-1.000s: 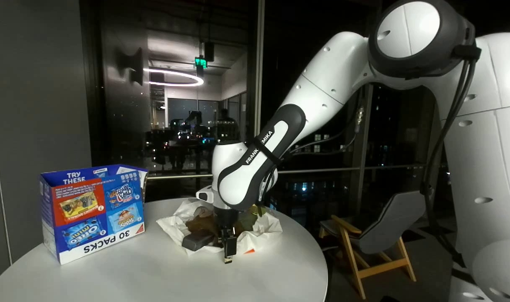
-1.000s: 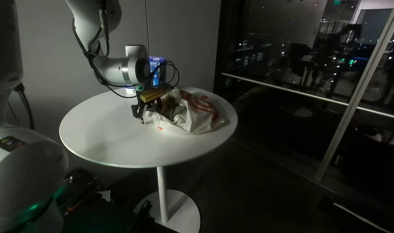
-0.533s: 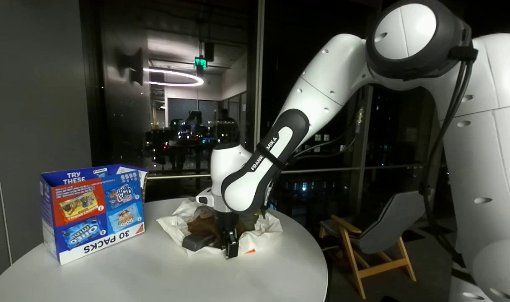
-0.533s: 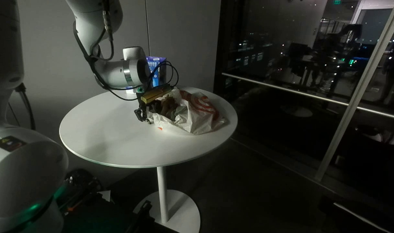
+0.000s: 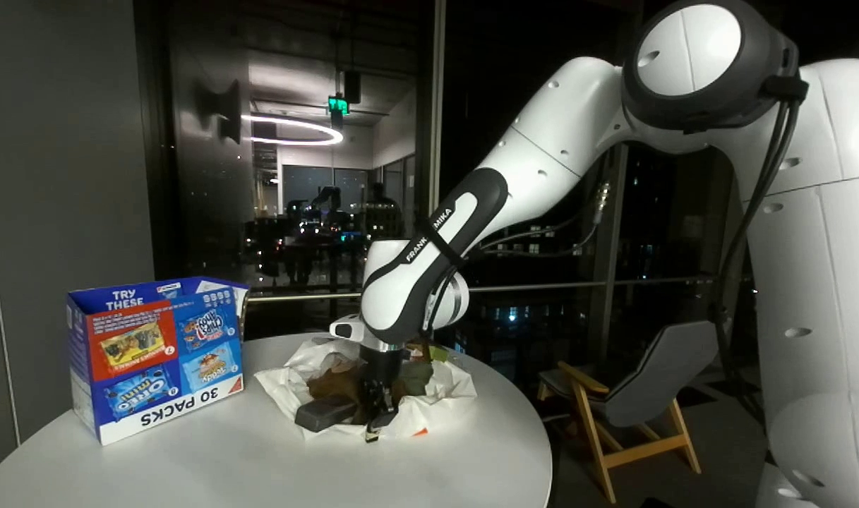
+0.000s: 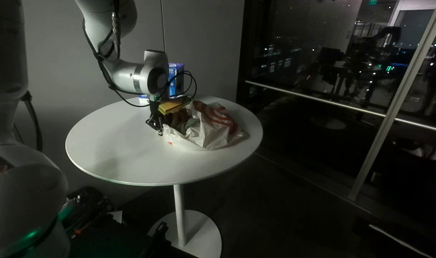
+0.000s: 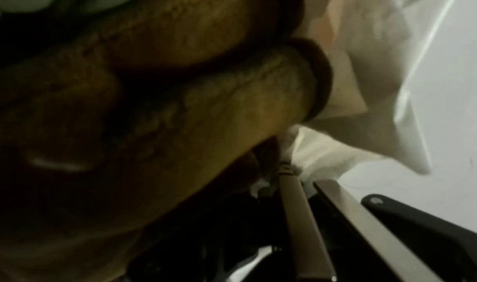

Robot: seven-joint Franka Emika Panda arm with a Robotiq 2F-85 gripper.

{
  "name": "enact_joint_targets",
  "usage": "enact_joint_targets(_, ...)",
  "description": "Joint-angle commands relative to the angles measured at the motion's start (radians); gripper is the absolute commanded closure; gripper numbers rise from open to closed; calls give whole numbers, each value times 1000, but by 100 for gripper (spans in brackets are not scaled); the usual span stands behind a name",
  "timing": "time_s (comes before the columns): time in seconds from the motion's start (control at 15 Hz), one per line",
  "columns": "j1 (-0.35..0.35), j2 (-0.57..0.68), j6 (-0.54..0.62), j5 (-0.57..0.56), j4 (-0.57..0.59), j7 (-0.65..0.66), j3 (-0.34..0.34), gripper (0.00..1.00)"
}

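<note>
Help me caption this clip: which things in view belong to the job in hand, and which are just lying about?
In the job:
white plastic bag with red rings
black and silver metal fingers, apparently closed on its rim
brown, soft-looking item in the bag
dark grey block-shaped thing at its opening

Just lying about:
open blue printed cardboard carton
grey chair with wooden frame

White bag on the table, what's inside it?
A brown fuzzy-looking thing and a dark green thing show. Anything underneath can't be seen: they and the bag cover it.
</note>
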Motion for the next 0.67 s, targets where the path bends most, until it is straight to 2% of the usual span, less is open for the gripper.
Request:
enact_joint_targets(0.0, -135, -45, -57, 228, -41, -273, 165, 92)
enact_joint_targets(0.2, -237, -95, -184, 410, -52, -502, 275, 93)
enact_joint_targets(0.33, -287, -147, -299, 507, -56, -651, 314, 93)
enact_joint_targets(0.47, -306, -222, -448, 577, -60, -787, 311, 93)
enact_joint_targets(0.53, -181, -269, -543, 617, -51, -856, 172, 92)
enact_joint_targets(0.6, -294, -295, -626, 609, -45, -886, 273, 93)
